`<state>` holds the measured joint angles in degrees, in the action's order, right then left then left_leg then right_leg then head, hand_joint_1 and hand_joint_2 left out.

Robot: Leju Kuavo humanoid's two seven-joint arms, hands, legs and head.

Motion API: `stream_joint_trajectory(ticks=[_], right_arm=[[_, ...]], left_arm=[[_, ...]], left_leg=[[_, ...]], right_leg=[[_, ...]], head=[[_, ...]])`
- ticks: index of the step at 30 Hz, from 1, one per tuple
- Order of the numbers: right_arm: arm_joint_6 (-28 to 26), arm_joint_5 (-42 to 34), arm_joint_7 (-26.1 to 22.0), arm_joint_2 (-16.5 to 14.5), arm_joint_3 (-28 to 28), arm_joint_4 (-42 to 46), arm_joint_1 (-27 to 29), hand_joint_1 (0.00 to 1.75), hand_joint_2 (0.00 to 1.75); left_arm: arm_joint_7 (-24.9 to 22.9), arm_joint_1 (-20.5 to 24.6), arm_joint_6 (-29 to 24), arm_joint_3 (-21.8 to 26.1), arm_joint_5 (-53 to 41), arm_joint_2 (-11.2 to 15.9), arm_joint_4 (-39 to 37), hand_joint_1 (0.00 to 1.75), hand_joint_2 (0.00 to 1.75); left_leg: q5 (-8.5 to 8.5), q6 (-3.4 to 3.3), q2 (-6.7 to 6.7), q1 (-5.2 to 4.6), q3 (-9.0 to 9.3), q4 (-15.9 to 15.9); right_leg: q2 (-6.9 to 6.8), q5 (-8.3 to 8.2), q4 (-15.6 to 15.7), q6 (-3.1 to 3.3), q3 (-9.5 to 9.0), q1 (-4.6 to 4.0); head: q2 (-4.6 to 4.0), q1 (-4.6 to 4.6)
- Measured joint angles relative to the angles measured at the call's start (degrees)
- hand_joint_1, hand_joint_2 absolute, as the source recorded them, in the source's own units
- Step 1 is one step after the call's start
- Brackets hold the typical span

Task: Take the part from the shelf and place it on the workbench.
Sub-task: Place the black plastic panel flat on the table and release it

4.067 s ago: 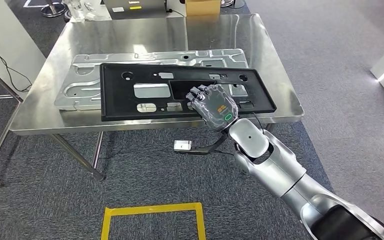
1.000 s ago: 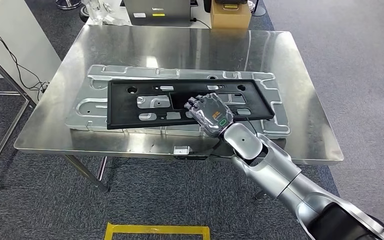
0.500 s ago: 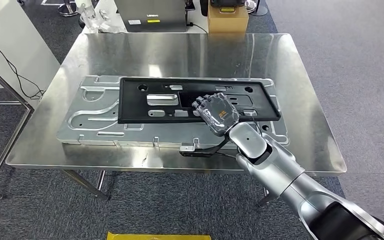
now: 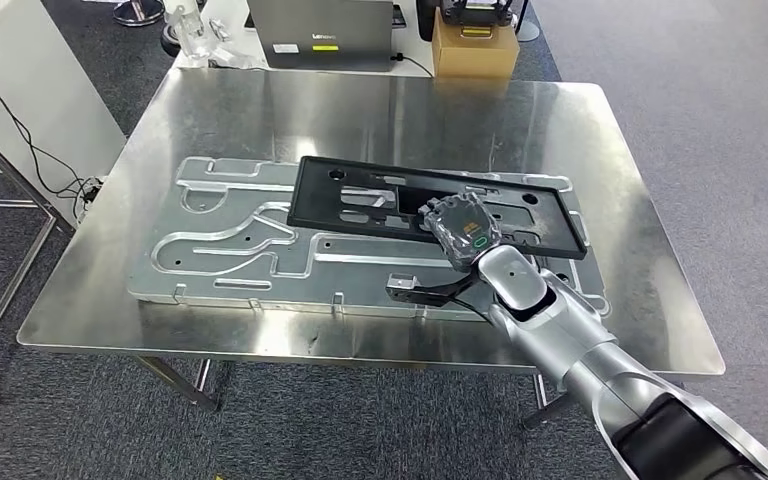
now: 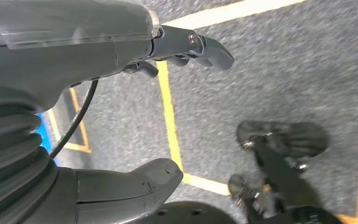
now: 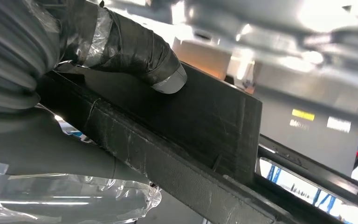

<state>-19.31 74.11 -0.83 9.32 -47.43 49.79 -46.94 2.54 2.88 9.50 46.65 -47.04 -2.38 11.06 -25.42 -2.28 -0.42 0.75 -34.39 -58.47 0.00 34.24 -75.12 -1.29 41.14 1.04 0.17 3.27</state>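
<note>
The right hand [image 4: 463,228], a plastic-wrapped dark hand on a silver arm, grasps the near long edge of the flat black rectangular plastic panel with cut-outs [image 4: 380,200]; in the right wrist view the thumb [image 6: 135,46] presses on the panel's dark face [image 6: 205,116]. The panel's long axis runs roughly along the bench's length, skewed so that its left end points toward the far left and its right end toward the near right corner. It sits over the right half of a large embossed silver metal sheet [image 4: 230,250]; whether it rests flat or is held just above I cannot tell. The left hand [image 5: 121,93] hangs over grey carpet with yellow tape lines [image 5: 168,102], its fingers apart and holding nothing.

The sheet lies on the polished steel workbench [image 4: 360,110], nearer its front edge. Beyond the far edge stand a grey computer case [image 4: 320,30] and a brown cardboard box [image 4: 475,48]. Grey carpet surrounds the bench.

Compared with half a second ago, the panel has shifted rightward and turned more askew on the sheet, and the camera has moved too.
</note>
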Motion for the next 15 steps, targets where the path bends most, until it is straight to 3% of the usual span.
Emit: stream_joint_trajectory(ticks=[1,2,3,5,7,10,14,15], right_arm=[[-0.12,0.08,-0.10,-0.16,0.00,-0.76,0.08,1.75,1.75],[-0.27,0.15,-0.20,-0.31,0.02,-1.49,0.14,1.75,1.75],[-0.47,0.19,-0.30,-0.46,0.09,-2.07,0.13,1.75,1.75],[-0.98,0.25,-0.49,-0.74,0.38,-3.04,0.04,0.87,0.87],[-1.38,0.33,-0.69,-1.10,0.74,-3.81,0.00,0.00,0.00],[-1.76,0.33,-1.38,-1.69,1.14,-4.72,-0.02,0.00,0.00],[-2.07,0.04,-2.17,-2.60,1.26,-5.63,-0.01,0.00,0.00],[-2.11,-0.01,-2.23,-2.79,1.26,-5.78,-0.01,0.00,0.00]], left_arm=[[0.22,0.06,0.09,0.01,-0.09,0.00,0.00,0.00,1.75],[0.49,0.11,0.27,0.01,-0.18,0.00,0.00,0.00,1.75],[0.73,0.10,0.56,0.01,-0.18,-0.01,0.00,0.00,1.75],[1.10,0.10,1.17,0.03,-0.01,-0.12,-0.02,0.00,1.75],[1.64,0.12,1.72,0.16,0.41,-0.20,-0.03,0.00,1.75],[1.18,0.13,3.29,0.94,1.86,-0.18,-0.02,0.00,1.75],[0.61,0.17,5.19,2.43,3.32,-0.17,-0.02,0.00,1.75],[0.67,0.20,5.38,2.72,3.47,-0.17,-0.02,0.00,1.31]], left_leg=[[-0.30,-0.01,-0.11,-0.06,0.41,-0.02],[-0.64,0.04,-0.24,-0.13,0.95,-0.03],[-1.00,0.13,-0.33,-0.21,1.53,-0.04],[-1.73,0.50,-0.44,-0.46,2.29,-0.12],[-2.16,0.72,-0.46,-0.63,2.27,-0.32],[-2.36,0.72,-0.28,-0.57,2.33,-0.18],[-2.44,0.84,-0.04,-0.54,2.68,0.32],[-2.44,0.88,-0.04,-0.54,2.73,0.39]], right_leg=[[0.00,-1.29,-0.16,0.11,0.89,-0.01],[0.00,-3.64,1.73,0.34,0.82,-0.07],[0.00,-6.61,5.52,0.71,-0.31,-0.18],[0.00,-10.23,12.39,1.51,-2.87,-0.62],[0.01,-10.43,15.00,1.55,-3.90,-0.77],[0.22,-10.14,15.47,1.18,-4.04,-0.74],[0.43,-9.94,15.46,1.49,-4.06,-0.80],[0.42,-9.91,15.45,1.54,-4.08,-0.81]], head=[[-0.01,-0.01],[-0.01,-0.01],[-0.01,-0.02],[-0.01,-0.01],[0.00,0.01],[0.00,0.01],[0.00,0.03],[-0.01,0.02]])
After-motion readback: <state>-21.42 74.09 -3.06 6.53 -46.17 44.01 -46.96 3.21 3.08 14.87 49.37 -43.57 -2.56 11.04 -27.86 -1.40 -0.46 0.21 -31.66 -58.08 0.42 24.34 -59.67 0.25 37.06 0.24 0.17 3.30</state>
